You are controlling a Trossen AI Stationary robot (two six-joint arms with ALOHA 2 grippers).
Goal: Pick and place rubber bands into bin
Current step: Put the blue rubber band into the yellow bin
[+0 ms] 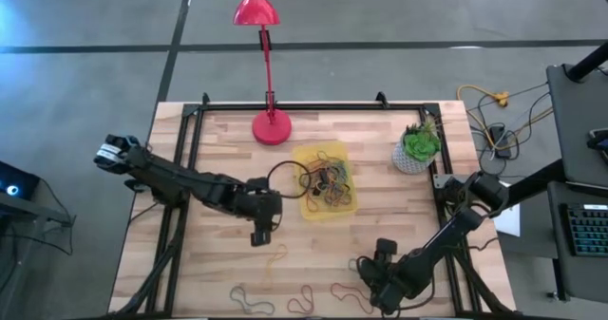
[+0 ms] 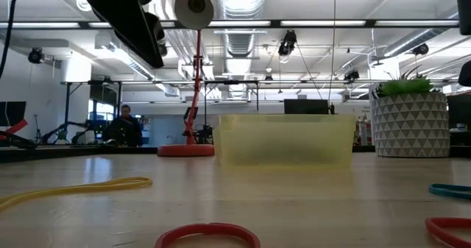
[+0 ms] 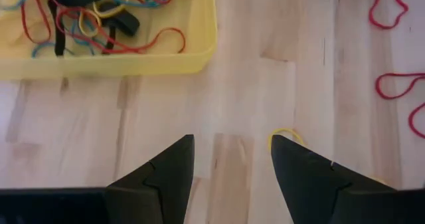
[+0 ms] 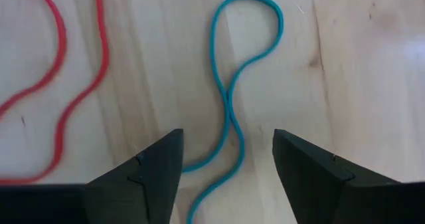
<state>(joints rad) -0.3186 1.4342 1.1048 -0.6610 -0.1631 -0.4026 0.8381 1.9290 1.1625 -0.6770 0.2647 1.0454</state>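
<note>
The yellow bin [image 1: 326, 209] sits mid-table with many coloured rubber bands [image 3: 99, 21] in it. Loose bands lie flat on the wood near the front edge: a yellow one [image 1: 275, 261], a grey-blue one [image 1: 249, 301], red ones [image 1: 304, 301] and a blue one [image 4: 229, 104]. My left gripper [image 3: 232, 141] hangs open over bare wood just left of the bin, with the yellow band's end [image 3: 287, 136] beside one finger. My right gripper [image 4: 228, 134] is open and points down low over the blue band, whose crossed middle lies between its fingers. A red band [image 4: 60, 84] lies next to it.
A red lamp stands with its round base [image 1: 272, 128] at the far edge, and a white pot with a green plant [image 1: 416, 149] is at the far right. A black frame rail [image 1: 313, 105] borders the table. Bare wood lies between the bin and the front bands.
</note>
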